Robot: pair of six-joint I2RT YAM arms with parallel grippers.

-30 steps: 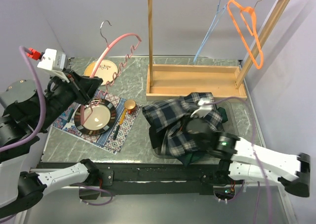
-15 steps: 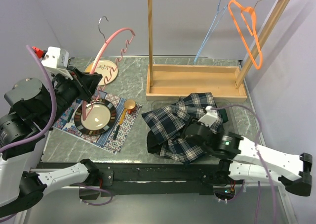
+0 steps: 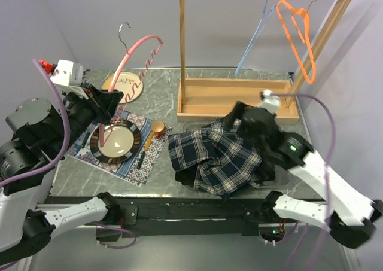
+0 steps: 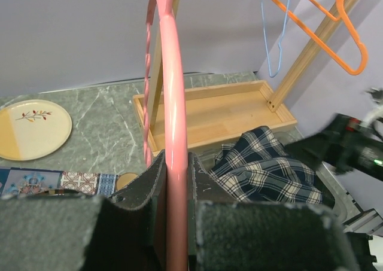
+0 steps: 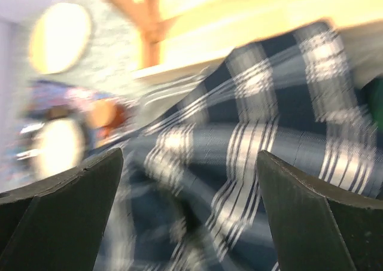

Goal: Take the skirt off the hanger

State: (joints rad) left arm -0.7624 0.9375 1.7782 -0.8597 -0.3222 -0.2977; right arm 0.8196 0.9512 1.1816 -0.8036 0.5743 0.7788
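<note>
We judge the removal itself as good as done. The plaid skirt (image 3: 212, 154) lies crumpled on the desk (image 3: 161, 94), near and right of centre, just in front of the wooden rack (image 3: 236, 97). It is well apart from the pink hanger (image 3: 139, 48), which carries no cloth at all.

The left arm (image 3: 66, 118) holds that hanger up at the far left. In the left wrist view its jaws are clamped on the pink bar (image 4: 170, 103). The right arm (image 3: 299, 157) hangs above the far right edge of the skirt. The right wrist view is smeared, so we say with some reserve that its jaws stand apart with nothing between them and only plaid below.

What seems left is tidying. The next move probably calls for the left arm to set the hanger down on bare desk or hook it on the rack's rail, keeping its lower end clear of the crockery beneath.

By our count there are:
- one skirt and one rack;
- three hangers: the pink one, plus an orange one (image 3: 302, 43) and a pale blue one (image 3: 254, 37) on the rail;
- two plates, one dark-rimmed (image 3: 122, 142) and one cream (image 3: 128, 85);
- one small copper cup (image 3: 158, 127);
- one patterned mat (image 3: 143, 163).
</note>
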